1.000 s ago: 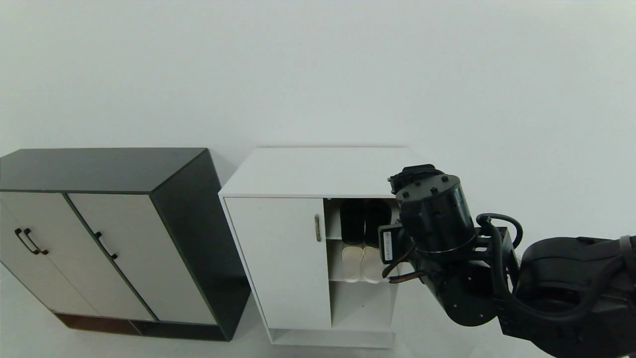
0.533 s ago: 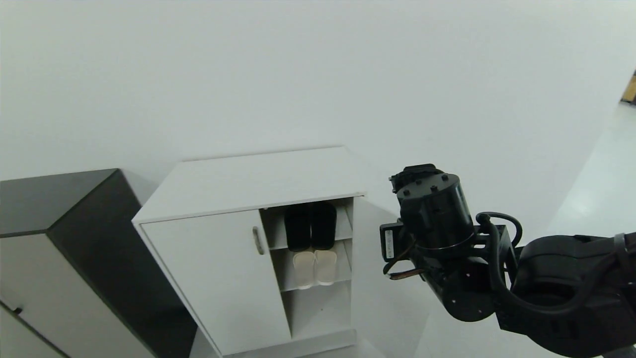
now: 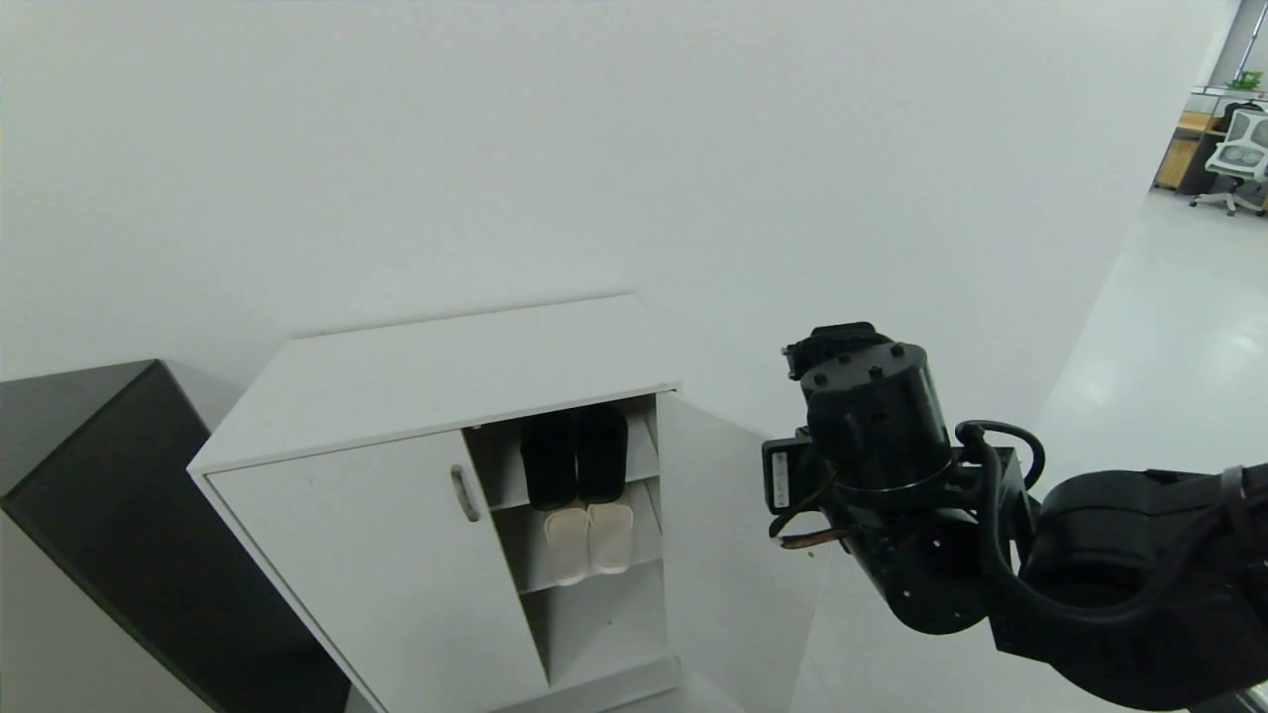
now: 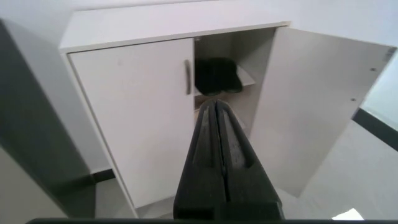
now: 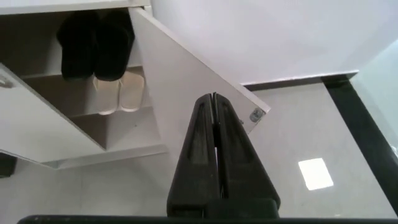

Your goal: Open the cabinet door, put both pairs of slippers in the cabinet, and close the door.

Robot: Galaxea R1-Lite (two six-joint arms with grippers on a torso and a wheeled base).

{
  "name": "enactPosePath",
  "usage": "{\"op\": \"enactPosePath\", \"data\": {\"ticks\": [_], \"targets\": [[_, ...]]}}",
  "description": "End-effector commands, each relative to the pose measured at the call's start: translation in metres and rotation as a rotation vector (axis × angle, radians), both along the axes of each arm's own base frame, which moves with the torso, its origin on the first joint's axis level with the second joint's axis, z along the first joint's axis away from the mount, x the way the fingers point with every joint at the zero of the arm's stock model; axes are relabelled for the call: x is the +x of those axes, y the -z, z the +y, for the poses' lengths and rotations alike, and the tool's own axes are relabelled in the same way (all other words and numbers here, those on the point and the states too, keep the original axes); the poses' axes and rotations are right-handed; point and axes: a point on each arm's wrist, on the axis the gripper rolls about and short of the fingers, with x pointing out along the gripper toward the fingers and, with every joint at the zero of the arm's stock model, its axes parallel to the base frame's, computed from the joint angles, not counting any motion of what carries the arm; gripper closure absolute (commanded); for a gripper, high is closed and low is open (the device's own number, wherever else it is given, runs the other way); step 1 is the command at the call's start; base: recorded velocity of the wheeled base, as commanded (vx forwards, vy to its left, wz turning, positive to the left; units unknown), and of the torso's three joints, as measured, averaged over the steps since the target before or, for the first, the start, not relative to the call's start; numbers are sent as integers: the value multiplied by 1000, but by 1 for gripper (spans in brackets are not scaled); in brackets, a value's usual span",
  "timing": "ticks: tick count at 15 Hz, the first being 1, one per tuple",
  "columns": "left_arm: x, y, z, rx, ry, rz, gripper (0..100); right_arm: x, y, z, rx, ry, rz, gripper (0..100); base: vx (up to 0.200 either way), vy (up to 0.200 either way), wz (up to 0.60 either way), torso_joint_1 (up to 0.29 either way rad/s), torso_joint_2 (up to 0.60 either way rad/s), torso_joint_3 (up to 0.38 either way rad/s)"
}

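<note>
Since the black slippers and white slippers sat shelved, the stiff open door just ahead of the clenched, empty right gripper probably swung light, best pushed at its free edge.

An office: a swivel chair and desk stand beyond a bare white wall.

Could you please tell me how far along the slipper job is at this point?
Done: the right door of the cabinet stands open, the black slippers sit on the upper shelf and the cream slippers on the shelf below. In hand: nothing; the left gripper and right gripper are both shut and empty, the right one pointing toward the open door. Left: closing that door.
</note>
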Motion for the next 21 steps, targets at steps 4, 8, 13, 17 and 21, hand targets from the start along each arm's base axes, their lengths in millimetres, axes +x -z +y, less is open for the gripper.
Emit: {"op": "enactPosePath", "data": {"ticks": [4,8,13,17,21], "targets": [[0,0,0,0,1,2,100,10,4,1,32,4,-15,100,-200,0,0,5,2,-1],[0,0,0,1,1,2,100,49,1,-15,106,24,-48,100,0,0,0,0,0,0],[0,0,0,3,1,2,100,127,17,-42,115,111,1,100,0,0,0,0,0,0],[0,0,0,3,1,2,100,150,42,-44,106,119,37,100,0,0,0,0,0,0],[0,0,0,3,1,2,100,157,55,-41,119,122,51,100,0,0,0,0,0,0]]}}
